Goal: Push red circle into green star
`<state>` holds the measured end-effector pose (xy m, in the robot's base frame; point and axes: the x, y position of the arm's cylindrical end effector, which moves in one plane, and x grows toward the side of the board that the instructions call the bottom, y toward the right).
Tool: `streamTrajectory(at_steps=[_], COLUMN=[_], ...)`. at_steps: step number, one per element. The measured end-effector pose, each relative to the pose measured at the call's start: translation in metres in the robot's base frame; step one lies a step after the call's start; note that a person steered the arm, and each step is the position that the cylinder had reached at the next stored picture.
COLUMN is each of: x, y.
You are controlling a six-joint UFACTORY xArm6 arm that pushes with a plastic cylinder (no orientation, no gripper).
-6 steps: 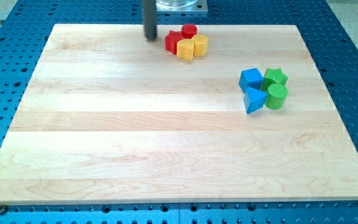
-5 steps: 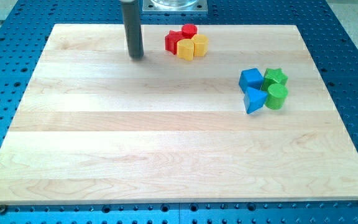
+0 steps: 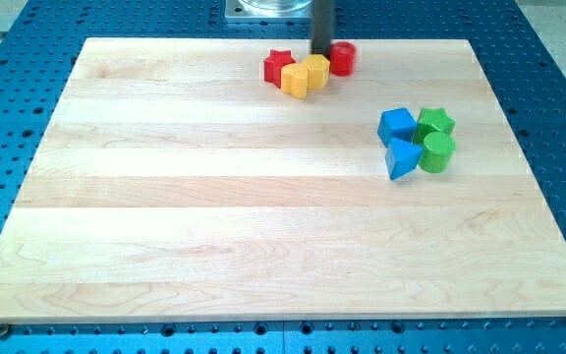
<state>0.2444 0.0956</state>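
Observation:
The red circle (image 3: 342, 58) sits near the board's top edge, set apart to the right of the red and yellow cluster. My tip (image 3: 321, 54) is right against its left side, between it and the yellow blocks. The green star (image 3: 435, 122) sits at the view's right, at the top right of a cluster of blue and green blocks, well below and right of the red circle.
A red star (image 3: 279, 67) and two yellow blocks (image 3: 305, 75) stand left of my tip. A blue cube (image 3: 397, 125), a blue triangle-like block (image 3: 401, 157) and a green cylinder (image 3: 438, 151) crowd the green star. The wooden board (image 3: 263, 216) lies on a blue perforated table.
My tip swung from the left of the red and yellow cluster to its right side. The red circle has moved right, out of the cluster.

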Motion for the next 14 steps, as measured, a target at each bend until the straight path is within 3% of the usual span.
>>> streamTrajectory(at_steps=[1,2,3,5,9,14], x=[0.048,0.023,0.019,0.037,0.024,0.047], y=[0.054,0.048,0.087,0.095,0.104,0.101])
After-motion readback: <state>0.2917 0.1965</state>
